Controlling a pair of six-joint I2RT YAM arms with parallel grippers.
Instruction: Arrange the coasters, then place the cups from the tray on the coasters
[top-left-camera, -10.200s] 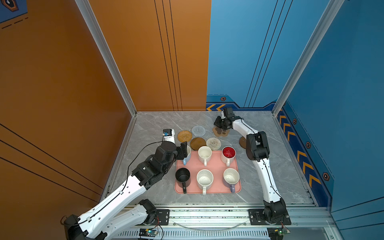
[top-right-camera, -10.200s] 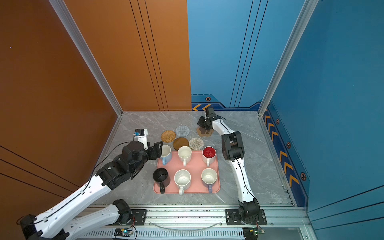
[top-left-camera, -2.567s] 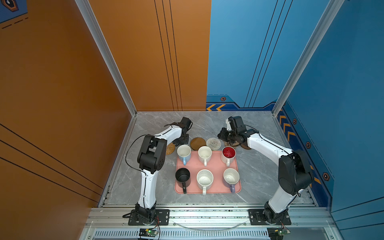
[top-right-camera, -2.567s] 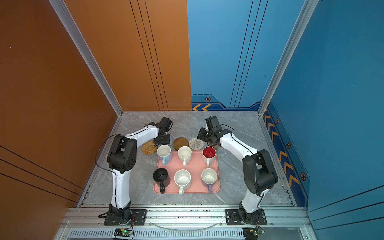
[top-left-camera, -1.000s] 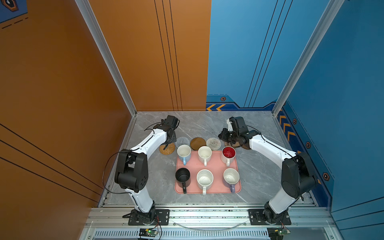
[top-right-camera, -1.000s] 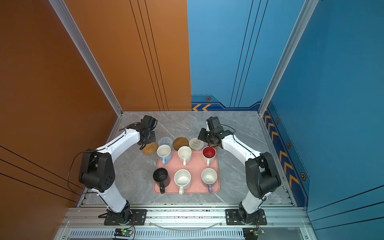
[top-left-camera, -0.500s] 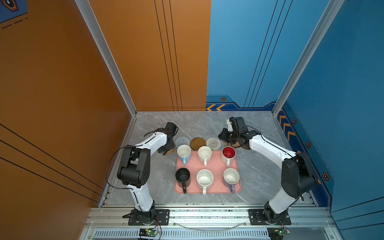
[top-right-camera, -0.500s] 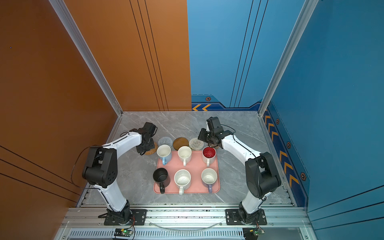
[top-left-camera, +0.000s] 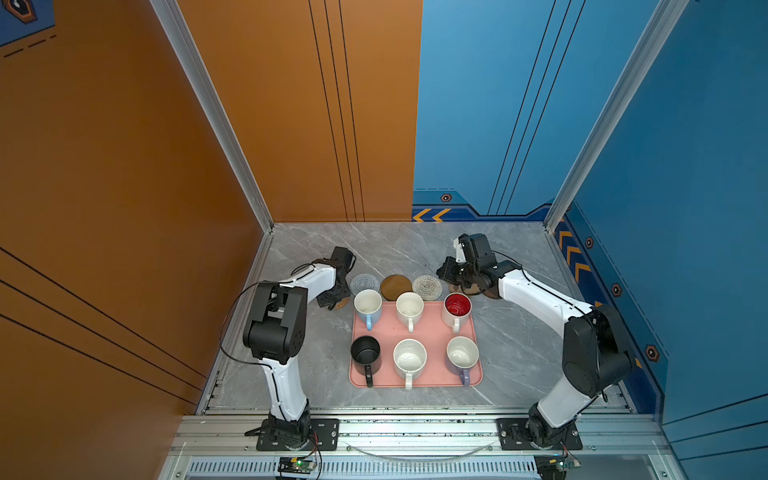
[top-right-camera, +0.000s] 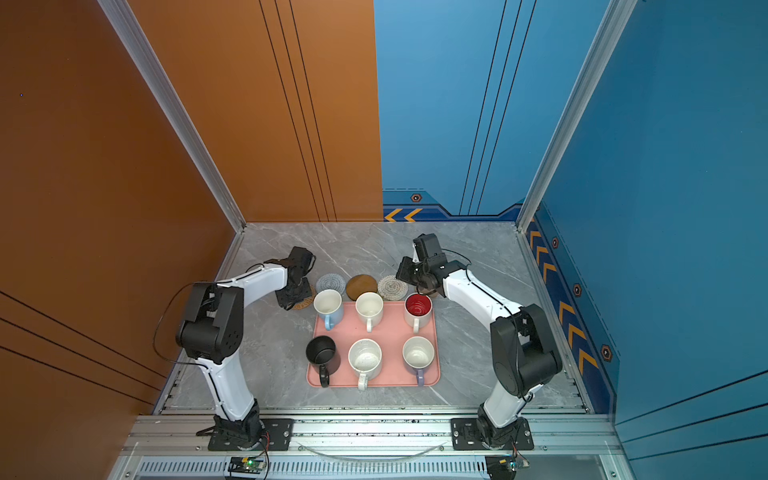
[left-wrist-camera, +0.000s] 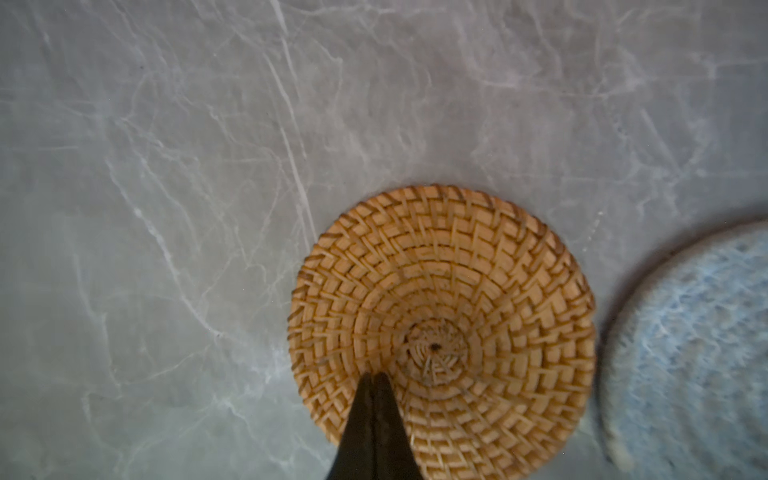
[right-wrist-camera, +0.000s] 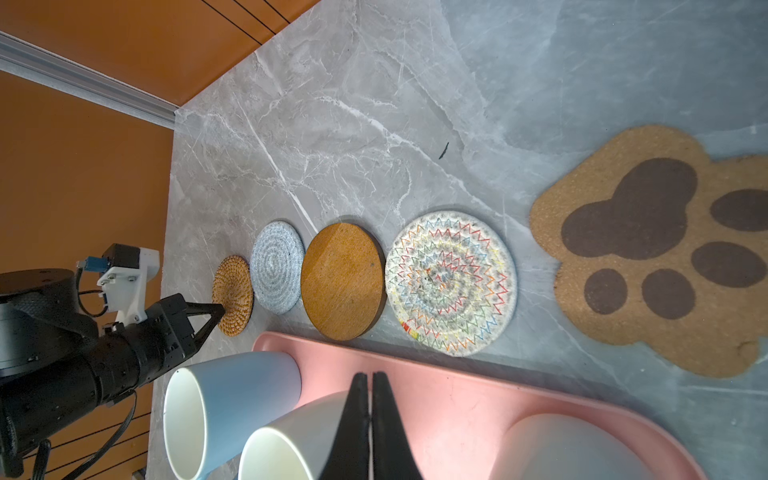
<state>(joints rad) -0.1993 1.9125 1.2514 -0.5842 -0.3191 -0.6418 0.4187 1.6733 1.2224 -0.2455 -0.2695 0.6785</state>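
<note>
Grey marble table (top-left-camera: 519, 332) inside orange and blue walls. Both top views: pink tray (top-left-camera: 432, 336) sits mid-table, all six cups on it, handles toward the arm bases: light blue mug (top-left-camera: 368, 303), plain white mug (top-left-camera: 409, 306), red-inside mug (top-left-camera: 457, 306) in the far row; black mug (top-left-camera: 365, 351), speckled mug (top-left-camera: 409, 357), lavender mug (top-left-camera: 462, 353) in the near row. Just behind the tray, a row of coasters: grey woven round (top-left-camera: 365, 283), brown round (top-left-camera: 395, 286), zigzag woven round (top-left-camera: 427, 286). Your left gripper (top-left-camera: 331, 302) is down at the row's left end, over the orange rattan coaster (top-right-camera: 306, 304); your right gripper (top-left-camera: 441, 275) sits at the right end, pointing along the row. You can't make out the jaws from up there. Left wrist: fingers (left-wrist-camera: 365, 415) pressed together, nothing between them, tip on the rattan coaster near its centre, grey round just beside it, not touching. Right wrist: your right fingers (right-wrist-camera: 353, 415) also closed and empty, above the tray's far rim by the white mug; paw-print coaster (right-wrist-camera: 648, 249) lies flat past the zigzag round, apart from it; rattan, grey, brown and zigzag rounds line up along the tray edge, with the left gripper's tip touching the rattan one.
</note>
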